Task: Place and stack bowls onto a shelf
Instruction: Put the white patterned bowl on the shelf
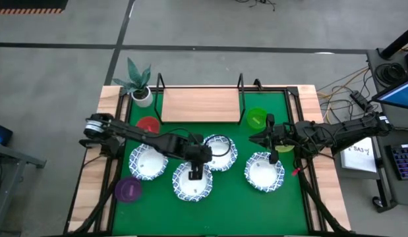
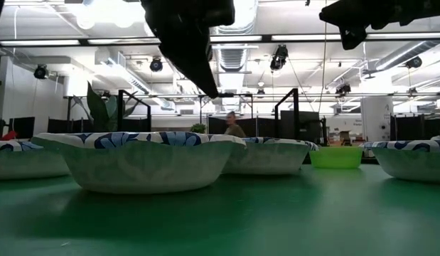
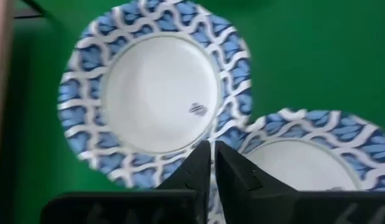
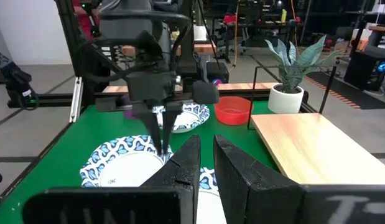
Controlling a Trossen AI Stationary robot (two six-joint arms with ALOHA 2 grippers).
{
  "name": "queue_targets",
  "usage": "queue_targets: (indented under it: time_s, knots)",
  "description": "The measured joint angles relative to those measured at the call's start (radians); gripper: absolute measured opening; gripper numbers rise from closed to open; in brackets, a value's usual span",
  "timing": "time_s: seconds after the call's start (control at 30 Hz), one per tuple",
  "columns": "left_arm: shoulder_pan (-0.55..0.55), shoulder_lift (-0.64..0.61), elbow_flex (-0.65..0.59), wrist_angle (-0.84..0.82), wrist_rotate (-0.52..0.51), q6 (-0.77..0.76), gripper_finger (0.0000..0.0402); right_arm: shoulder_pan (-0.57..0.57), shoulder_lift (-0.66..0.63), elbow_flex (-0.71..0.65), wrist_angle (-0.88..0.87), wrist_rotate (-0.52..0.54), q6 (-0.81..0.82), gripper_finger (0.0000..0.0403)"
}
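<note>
Four white bowls with blue patterns sit base down on the green mat: the left one (image 1: 147,161), the near one (image 1: 192,184), the middle one (image 1: 221,153) and the right one (image 1: 264,172). Small bowls stand around them: red (image 1: 148,124), purple (image 1: 129,189), green (image 1: 256,118), and yellow-green (image 1: 283,149) partly under the right arm. The shelf (image 1: 200,105) is a bare wood board at the far side. My left gripper (image 1: 194,172) points down, shut, raised above the near bowl (image 2: 145,167). My right gripper (image 1: 254,138) hovers shut, near the green bowl.
A white plant pot (image 1: 142,96) with a leafy plant stands at the shelf's far left corner. Black upright posts (image 1: 240,82) rise at the shelf's ends. The green mat (image 1: 230,197) is bare toward its near edge. A person (image 2: 232,124) stands in the room far behind the table.
</note>
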Motion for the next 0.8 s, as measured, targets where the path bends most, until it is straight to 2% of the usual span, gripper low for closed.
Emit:
queue_targets:
  time_s: [0.13, 0.3, 0.47, 0.63, 0.8]
  knots:
    - [0.003, 0.005, 0.000, 0.062, 0.010, -0.009, 0.0048, 0.000, 0.000, 0.000, -0.002, 0.000, -0.002, 0.0034]
    - [0.003, 0.005, 0.000, 0.135, 0.008, -0.028, 0.0121, 0.000, 0.000, 0.000, -0.014, 0.000, -0.003, 0.0034]
    - [-0.007, 0.012, -0.015, 0.289, 0.008, -0.054, 0.0178, 0.000, 0.000, 0.000, -0.014, 0.000, -0.003, 0.0034]
    - [-0.022, 0.053, -0.016, 0.404, 0.008, -0.065, 0.0191, 0.000, 0.001, 0.000, -0.017, 0.000, -0.003, 0.0034]
    - [-0.027, 0.103, -0.016, 0.402, -0.004, -0.085, 0.0186, 0.000, 0.001, 0.000, -0.019, 0.000, -0.003, 0.0034]
